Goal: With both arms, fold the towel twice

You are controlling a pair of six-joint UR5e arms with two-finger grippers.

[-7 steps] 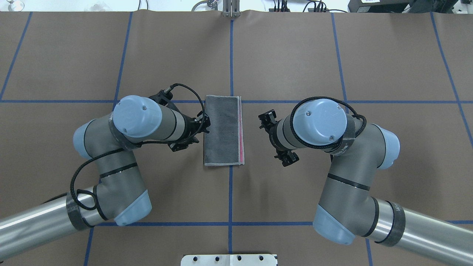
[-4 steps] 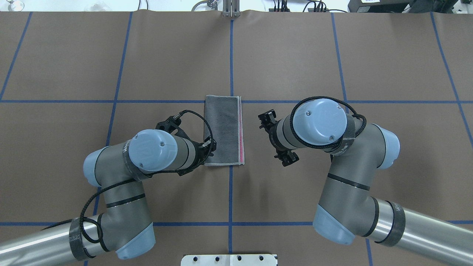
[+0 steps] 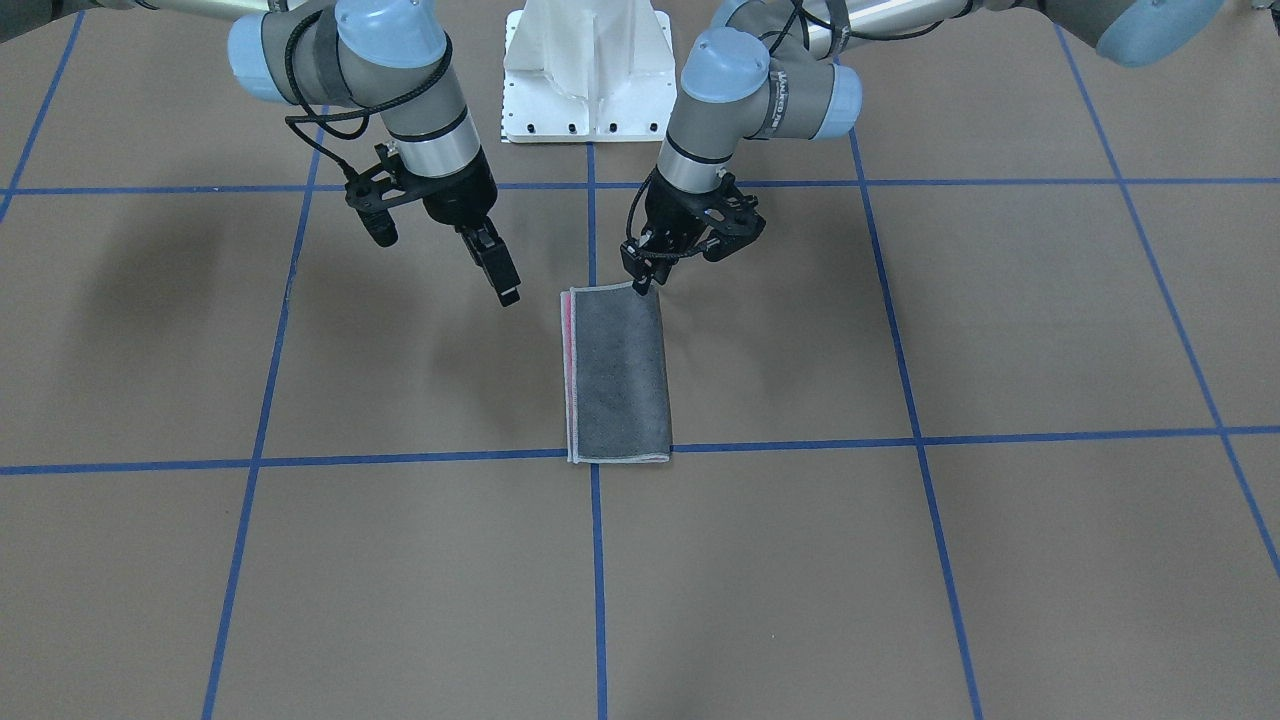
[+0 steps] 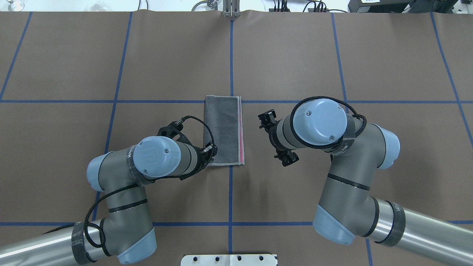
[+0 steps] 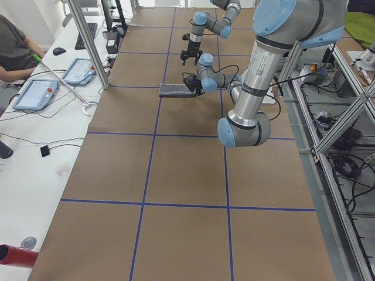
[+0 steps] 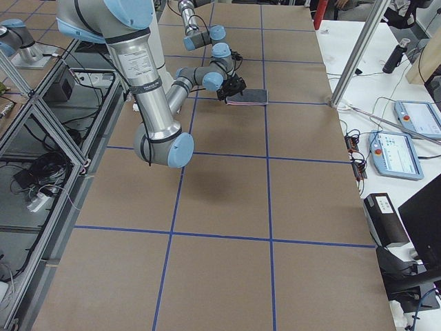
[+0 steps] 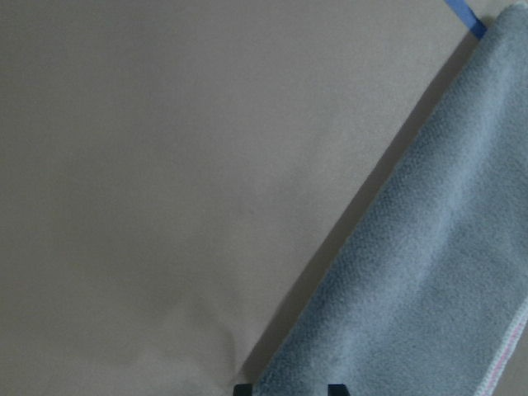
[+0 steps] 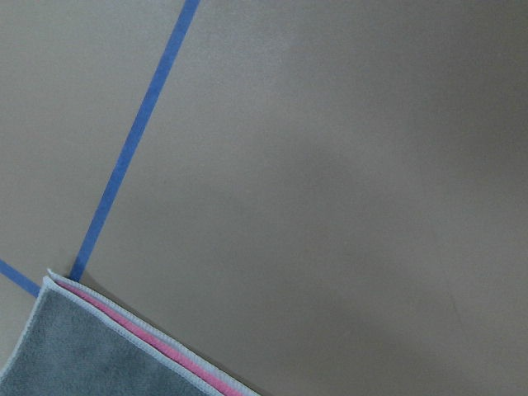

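The towel (image 4: 223,130), folded once into a narrow grey strip with a pink sliver along one long edge, lies flat on the tabletop (image 4: 332,55), straddling the centre tape line (image 4: 231,55). The left hand (image 3: 640,284), left of that line, has slid in the last second from the middle of the strip's folded edge to its robot-side corner, fingers spread about the edge, not yet pinching. The right hand (image 3: 508,292) has stayed hovering right of the line, clear of the cloth, its fingers wide open, so the second fold likely waits on it.
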